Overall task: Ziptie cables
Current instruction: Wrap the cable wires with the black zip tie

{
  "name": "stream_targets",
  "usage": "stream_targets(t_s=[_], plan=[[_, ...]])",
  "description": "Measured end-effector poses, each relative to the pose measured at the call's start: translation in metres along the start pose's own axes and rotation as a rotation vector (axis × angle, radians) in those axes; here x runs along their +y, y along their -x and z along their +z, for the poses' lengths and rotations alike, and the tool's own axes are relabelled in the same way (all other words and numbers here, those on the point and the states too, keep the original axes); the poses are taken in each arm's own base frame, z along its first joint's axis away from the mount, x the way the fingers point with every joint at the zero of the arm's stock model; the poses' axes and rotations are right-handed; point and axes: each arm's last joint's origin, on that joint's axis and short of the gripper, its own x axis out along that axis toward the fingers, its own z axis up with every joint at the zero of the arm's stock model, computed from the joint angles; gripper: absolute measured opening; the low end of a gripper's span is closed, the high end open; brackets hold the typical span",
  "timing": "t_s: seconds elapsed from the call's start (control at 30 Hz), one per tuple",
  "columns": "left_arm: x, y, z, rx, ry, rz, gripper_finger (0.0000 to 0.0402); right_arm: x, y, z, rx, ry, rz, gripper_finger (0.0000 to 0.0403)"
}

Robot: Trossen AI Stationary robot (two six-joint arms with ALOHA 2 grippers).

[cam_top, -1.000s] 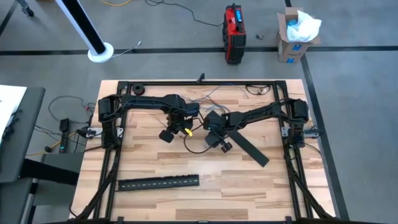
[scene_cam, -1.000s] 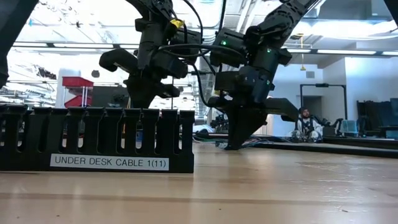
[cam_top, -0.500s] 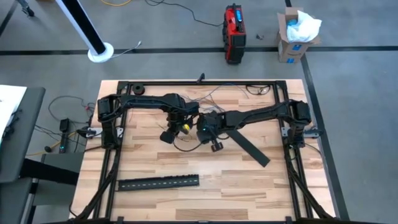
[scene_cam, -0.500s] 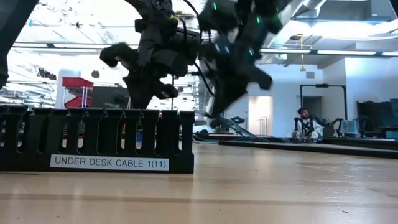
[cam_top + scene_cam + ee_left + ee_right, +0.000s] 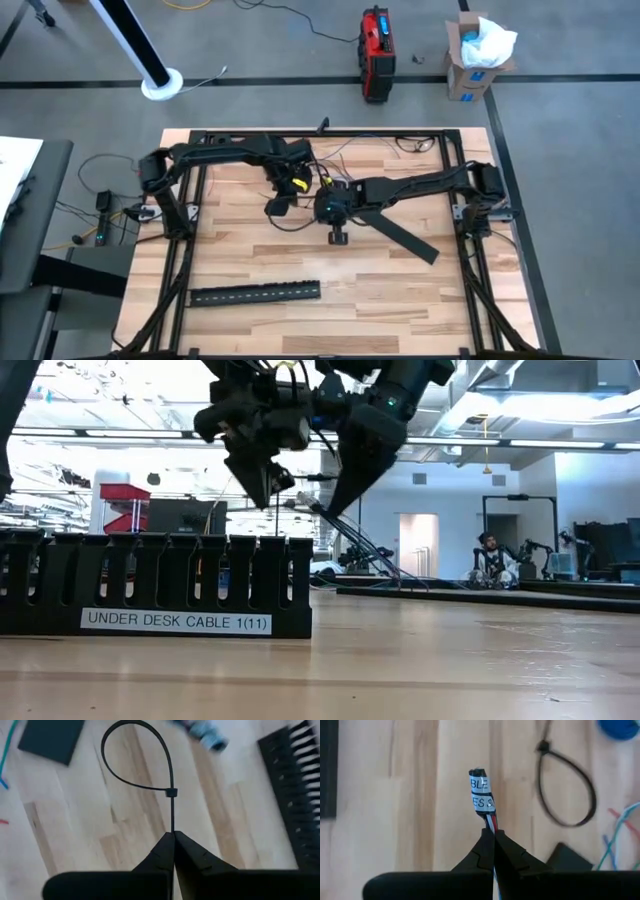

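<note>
The cables (image 5: 345,158) are thin wires lying at the table's far middle. One bundle ends in a white-labelled tip (image 5: 480,791), and my right gripper (image 5: 494,834) is shut on it above the table's centre (image 5: 338,236). A black ziptie, closed into a loop (image 5: 134,755), sticks out of my left gripper (image 5: 173,836). That gripper is shut and hovers just left of the right one (image 5: 279,206). The right wrist view shows the same loop (image 5: 568,790) in the air beside the cable tip. In the low view both grippers (image 5: 272,488) (image 5: 332,508) hang well above the table. My left gripper pinches the ziptie's straight tail (image 5: 172,822) between its two fingertips, a little behind the head (image 5: 171,793). The loop stands out beyond the fingers, clear of the table. The fingers slant downward. My right gripper pinches the cable bundle just behind its labelled end (image 5: 491,822), where red, white and black wires show. The fingers lie along the bundle and slant downward, and the tip sticks out past them. The wires trail (image 5: 366,546) from the gripper down to the table's far side.
A black slotted cable duct (image 5: 255,293) lies near the front left; in the low view it is labelled "UNDER DESK CABLE 1(11)" (image 5: 176,621). A flat black strip (image 5: 403,236) lies right of centre. A tape roll (image 5: 222,144) sits at the far left. A person sits in the room behind (image 5: 489,558).
Both grippers have risen well above the table. My right gripper has carried the cable end up and toward the table's left, with the wires trailing below it. My left gripper has gone up and slightly toward the far edge with the ziptie loop. Both have stayed shut.
</note>
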Motion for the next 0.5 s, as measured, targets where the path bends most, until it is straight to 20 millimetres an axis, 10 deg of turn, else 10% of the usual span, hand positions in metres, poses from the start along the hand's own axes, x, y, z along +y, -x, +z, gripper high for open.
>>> stream_targets(t_s=[0.5], plan=[[-0.024, 0.025, -0.016, 0.05, -0.065, -0.123, 0.0, -0.01, 0.0, 0.012, -0.122, -0.094, -0.031, 0.0]])
